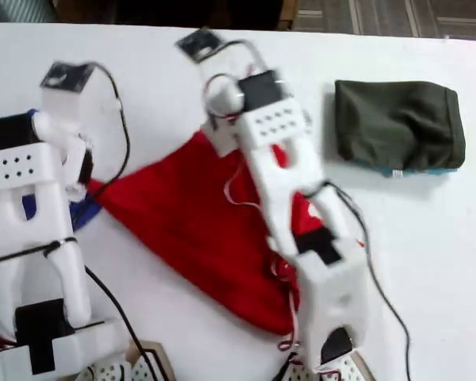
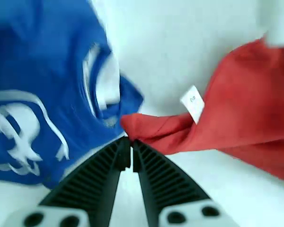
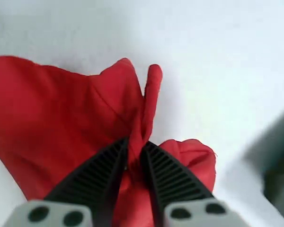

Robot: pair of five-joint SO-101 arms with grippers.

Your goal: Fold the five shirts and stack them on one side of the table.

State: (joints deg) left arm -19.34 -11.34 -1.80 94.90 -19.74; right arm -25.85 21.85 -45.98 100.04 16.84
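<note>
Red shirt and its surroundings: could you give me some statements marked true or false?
The right gripper pinches the red shirt. True.
The green shirt lies spread out flat. False: it is folded.
The left gripper holds the blue shirt. False: it is shut on a corner of the red shirt.
A white tag shows on the red shirt. True.

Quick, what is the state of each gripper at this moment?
Left gripper: closed on a corner of the red shirt.
Right gripper: closed, pinching a fold of the red shirt.
</note>
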